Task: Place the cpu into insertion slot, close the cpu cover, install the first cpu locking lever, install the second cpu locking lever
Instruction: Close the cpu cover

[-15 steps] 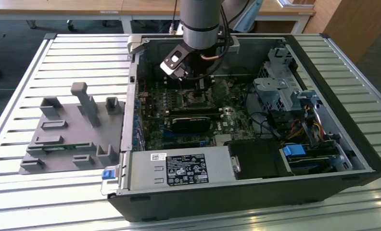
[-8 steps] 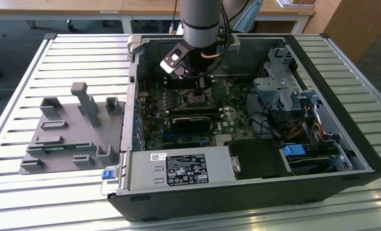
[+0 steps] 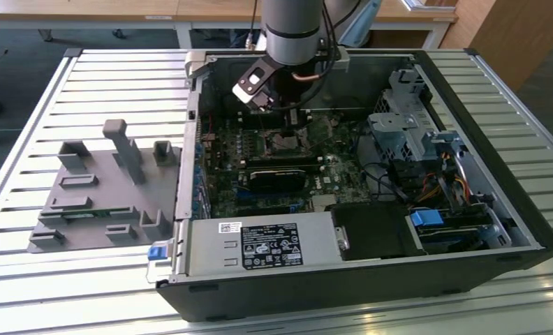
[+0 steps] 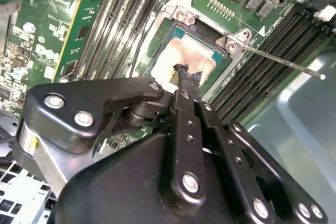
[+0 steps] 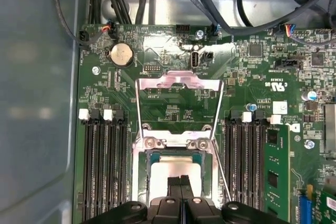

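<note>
Exterior view: the arm (image 3: pixel 290 28) is reaching down into the open case (image 3: pixel 351 293), which is lying on its side on the table (image 3: pixel 72 300) so that the board is facing up. The gripper (image 3: pixel 290 120) is hanging just above the slot (image 3: pixel 284 142). A grey fixture (image 3: pixel 100 188) is sitting beside the case on the exterior view's left, well apart from the gripper.

Second wrist view: the fingers are pressing against each other with nothing between them, so the gripper is carrying no part. Their tip is pointing down at the cpu (image 4: pixel 197 56), which is lying flat inside the slot, its top smeared with pale residue. Whether the tip is touching the cpu cannot be told. One lever (image 4: pixel 283 61) is sticking out free, away from the slot, and is clamping nothing.

First wrist view: the cover (image 5: pixel 178 81) is standing swung back from the slot, leaving the cpu exposed and reachable from above. The closed fingers are sitting over the near part of the cpu. Memory slots (image 5: pixel 100 171) are flanking the slot on both sides. Judging by this, the cpu is seated, while the cover and levers are not yet closed.
</note>
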Controlling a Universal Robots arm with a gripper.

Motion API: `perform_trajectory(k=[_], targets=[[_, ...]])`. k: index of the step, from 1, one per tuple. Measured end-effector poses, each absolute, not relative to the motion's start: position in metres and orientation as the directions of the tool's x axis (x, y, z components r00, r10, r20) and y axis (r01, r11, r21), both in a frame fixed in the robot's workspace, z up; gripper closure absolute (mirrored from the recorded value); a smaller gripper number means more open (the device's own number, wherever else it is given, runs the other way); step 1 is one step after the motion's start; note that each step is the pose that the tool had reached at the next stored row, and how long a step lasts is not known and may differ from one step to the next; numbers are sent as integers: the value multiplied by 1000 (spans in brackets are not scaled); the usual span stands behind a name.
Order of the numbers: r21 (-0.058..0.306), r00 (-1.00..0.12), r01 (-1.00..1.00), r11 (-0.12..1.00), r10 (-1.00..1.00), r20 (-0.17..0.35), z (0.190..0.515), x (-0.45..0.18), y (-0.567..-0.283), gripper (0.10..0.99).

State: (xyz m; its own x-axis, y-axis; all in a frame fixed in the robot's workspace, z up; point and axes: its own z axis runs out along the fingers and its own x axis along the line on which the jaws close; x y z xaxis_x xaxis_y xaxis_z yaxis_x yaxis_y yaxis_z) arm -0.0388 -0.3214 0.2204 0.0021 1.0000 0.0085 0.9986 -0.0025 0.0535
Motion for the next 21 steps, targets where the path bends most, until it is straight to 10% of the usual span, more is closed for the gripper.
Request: perform_trajectory(k=[21], targets=[[54,4,999,-5,1000,8,261,-39,-325,980]])
